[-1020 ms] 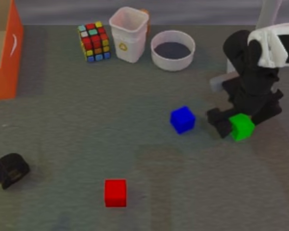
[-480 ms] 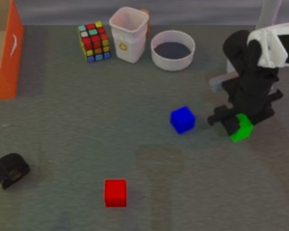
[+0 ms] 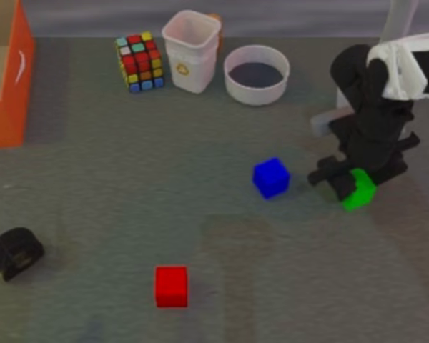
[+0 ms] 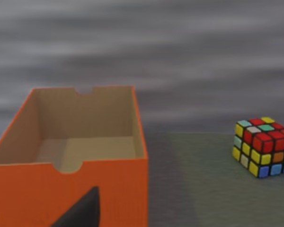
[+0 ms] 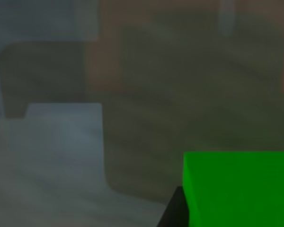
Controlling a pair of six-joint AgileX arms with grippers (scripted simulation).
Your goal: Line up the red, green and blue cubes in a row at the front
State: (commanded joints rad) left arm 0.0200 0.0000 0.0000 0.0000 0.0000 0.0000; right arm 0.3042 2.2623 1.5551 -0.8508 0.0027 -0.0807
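The green cube [image 3: 362,194] is at the right of the table, with my right gripper [image 3: 352,187] shut on it; black fingers cover its upper-left part. In the right wrist view the green cube [image 5: 239,189] fills the near corner beside a dark finger [image 5: 173,213]. I cannot tell whether it rests on the table. The blue cube [image 3: 271,177] sits a little left of it, free. Near the front, left of centre, the red cube [image 3: 171,286] lies alone. My left gripper [image 3: 14,254] is parked at the left edge, open, with one fingertip [image 4: 80,210] showing.
Along the back stand a multicoloured puzzle cube [image 3: 139,62], a white bin [image 3: 191,50] and a white bowl [image 3: 257,73]. An open orange box [image 3: 7,78] stands at the back left. A small grey block [image 3: 322,125] lies behind my right gripper.
My right gripper's fingers closed in on the green cube, which shifted slightly and is now partly covered. In the last half second nothing moved. The left arm stayed still.
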